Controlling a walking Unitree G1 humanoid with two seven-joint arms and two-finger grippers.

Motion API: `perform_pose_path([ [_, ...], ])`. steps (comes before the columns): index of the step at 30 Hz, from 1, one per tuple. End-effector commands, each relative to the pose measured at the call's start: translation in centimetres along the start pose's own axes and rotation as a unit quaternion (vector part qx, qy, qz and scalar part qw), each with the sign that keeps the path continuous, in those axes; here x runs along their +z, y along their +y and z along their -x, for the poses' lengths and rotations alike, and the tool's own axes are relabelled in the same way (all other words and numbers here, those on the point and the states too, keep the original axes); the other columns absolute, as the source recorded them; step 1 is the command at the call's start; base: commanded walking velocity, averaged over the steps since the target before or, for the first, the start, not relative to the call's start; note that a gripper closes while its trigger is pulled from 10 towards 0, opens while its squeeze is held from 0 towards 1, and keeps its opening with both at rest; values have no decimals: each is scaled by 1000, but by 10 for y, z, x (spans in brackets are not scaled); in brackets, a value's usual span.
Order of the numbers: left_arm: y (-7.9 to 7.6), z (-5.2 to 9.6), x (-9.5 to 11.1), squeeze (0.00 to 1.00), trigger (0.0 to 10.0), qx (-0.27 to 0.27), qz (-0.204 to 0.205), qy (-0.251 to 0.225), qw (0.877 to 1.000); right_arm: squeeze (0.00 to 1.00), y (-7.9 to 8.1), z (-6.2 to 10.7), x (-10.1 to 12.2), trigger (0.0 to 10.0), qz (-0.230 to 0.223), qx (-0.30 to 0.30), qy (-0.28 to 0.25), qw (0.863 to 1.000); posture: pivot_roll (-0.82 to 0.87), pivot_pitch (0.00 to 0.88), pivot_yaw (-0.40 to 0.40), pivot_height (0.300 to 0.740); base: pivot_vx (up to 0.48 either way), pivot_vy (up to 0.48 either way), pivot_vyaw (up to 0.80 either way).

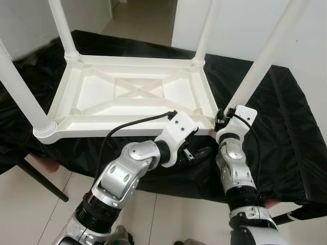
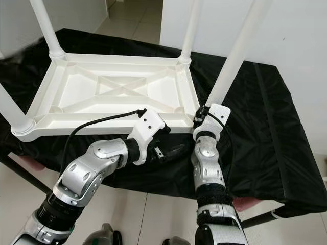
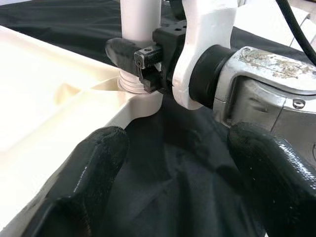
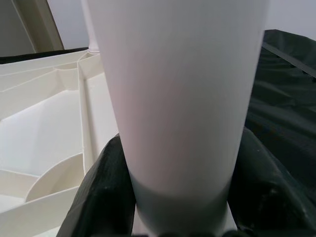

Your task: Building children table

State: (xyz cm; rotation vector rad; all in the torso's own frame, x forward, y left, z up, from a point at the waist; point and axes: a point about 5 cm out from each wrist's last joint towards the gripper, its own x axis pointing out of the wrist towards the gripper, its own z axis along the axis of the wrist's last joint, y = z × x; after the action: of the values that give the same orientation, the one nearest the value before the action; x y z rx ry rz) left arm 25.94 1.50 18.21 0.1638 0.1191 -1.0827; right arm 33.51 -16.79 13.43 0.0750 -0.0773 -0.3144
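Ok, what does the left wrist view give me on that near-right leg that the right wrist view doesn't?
Left wrist view: the screw threads at the leg's base, not fully down in the corner socket, and the right tool clamped just above them from outside. Right wrist view: its own fingers wrapping the leg close up, threads hidden. Both: the white leg, the upturned tabletop and the black cloth.

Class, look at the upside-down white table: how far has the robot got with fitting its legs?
Done: three legs stand in their corners of the tabletop. In hand: the right gripper clamps the fourth leg at its base, thread showing above the socket, so not fully screwed. The left gripper waits open beside it. Left: tightening, then turning the table upright.
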Motion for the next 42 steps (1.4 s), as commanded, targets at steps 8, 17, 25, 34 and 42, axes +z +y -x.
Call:
perform_pose_path([
  [8, -3, -1, 0, 0, 10000, 5, -2, -2, 1000, 1000, -19, 7, -6, 10000, 18, -14, 23, 999, 57, 1, -63, 740, 0, 0, 0],
  [17, -3, -1, -1, 0, 10000, 12, 0, -1, 1000, 1000, -22, 2, -3, 10000, -4, 76, 10, 997, 59, 1, -73, 740, 0, 0, 0],
  [25, 0, 1, -2, 0, 10000, 18, -2, -1, 1000, 0, -38, -6, -3, 10000, 36, 189, 4, 981, 58, 8, -71, 740, 0, 0, 0],
  [34, 3, 2, 0, 0, 10000, 22, -8, -1, 1000, 0, -50, -15, -5, 10000, 45, 299, 19, 953, 59, 14, -59, 740, 0, 0, 0],
  [42, 7, 2, 2, 0, 10000, 25, -11, -3, 1000, 0, -50, -23, -10, 10000, 28, 381, 49, 923, 58, 13, -49, 740, 0, 0, 0],
])
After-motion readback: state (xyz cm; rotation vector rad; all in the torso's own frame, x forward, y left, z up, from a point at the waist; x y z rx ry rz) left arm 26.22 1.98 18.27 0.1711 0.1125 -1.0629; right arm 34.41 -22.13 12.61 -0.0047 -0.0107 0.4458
